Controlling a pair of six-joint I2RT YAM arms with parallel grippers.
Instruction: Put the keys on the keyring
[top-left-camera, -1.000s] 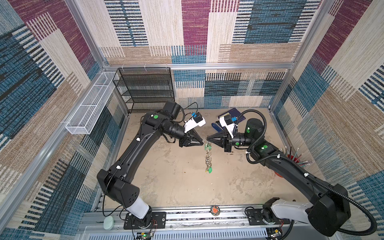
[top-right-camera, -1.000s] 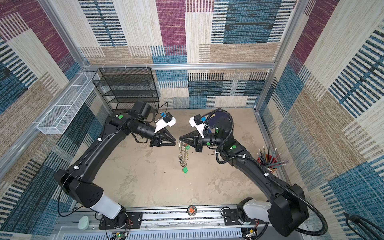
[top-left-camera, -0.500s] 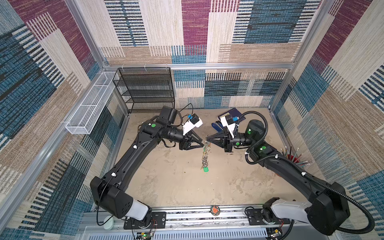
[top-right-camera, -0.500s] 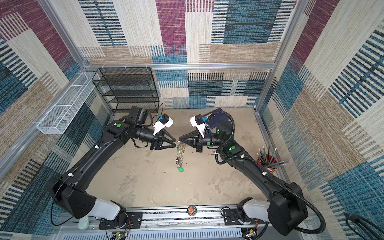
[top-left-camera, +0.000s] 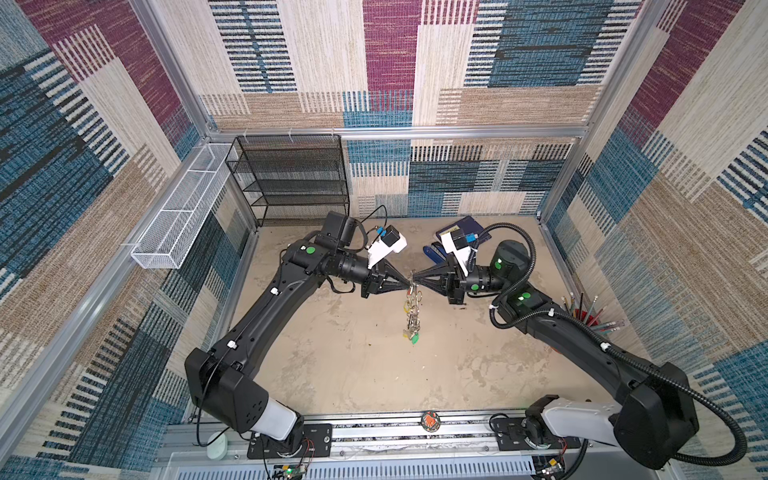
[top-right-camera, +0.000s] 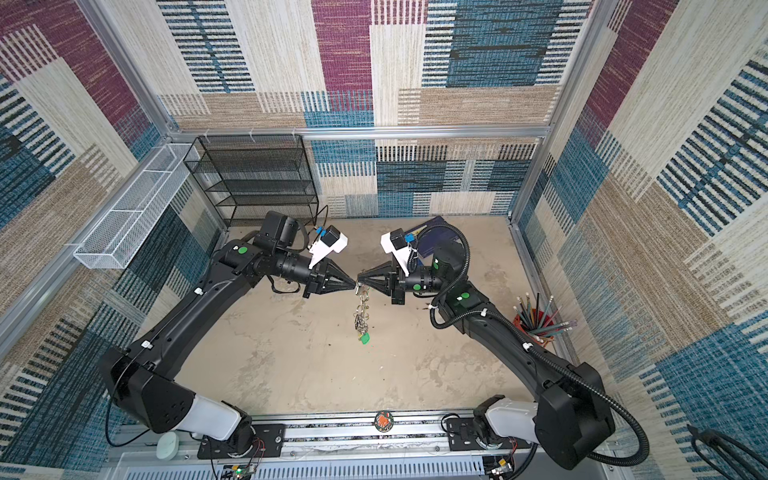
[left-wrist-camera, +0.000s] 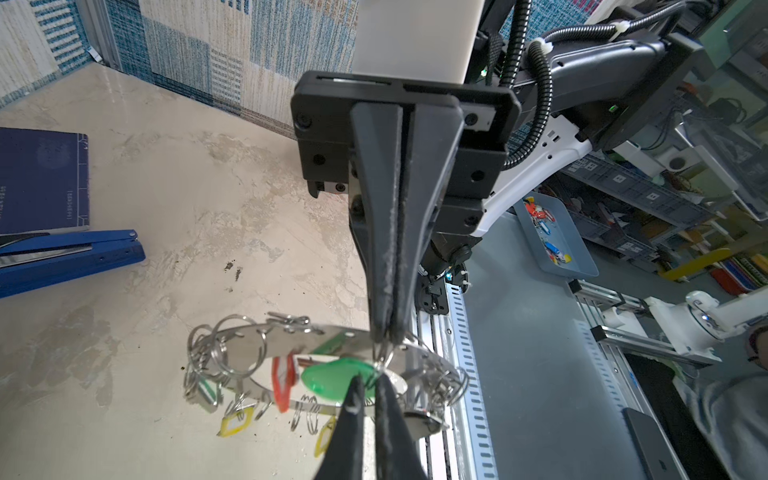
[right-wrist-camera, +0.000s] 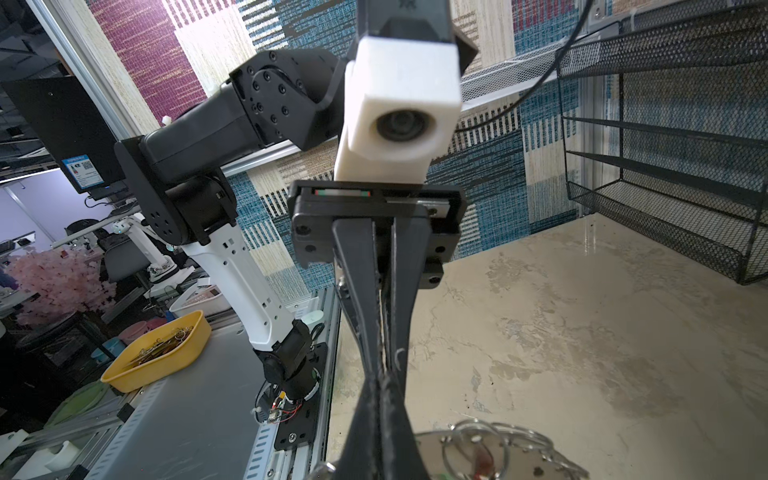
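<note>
Meanwhile, two pincers pinch one hanging keyring

High over the table (top-left-camera: 353, 374), the right gripper (left-wrist-camera: 386, 338) is clamped on the rim of the keyring (left-wrist-camera: 316, 334), which dangles edge-down in both top views. The left gripper (left-wrist-camera: 368, 384) is closed where the green-tagged key (left-wrist-camera: 332, 374) meets a split ring (left-wrist-camera: 388, 358); which it pinches, I cannot tell. The black-tagged key is not findable. A thin rim hold could slip and drop everything; a sideways tug may twist the keyring or pop the key free. Print on the blue notebook (left-wrist-camera: 41, 174) is too small to read.
</note>
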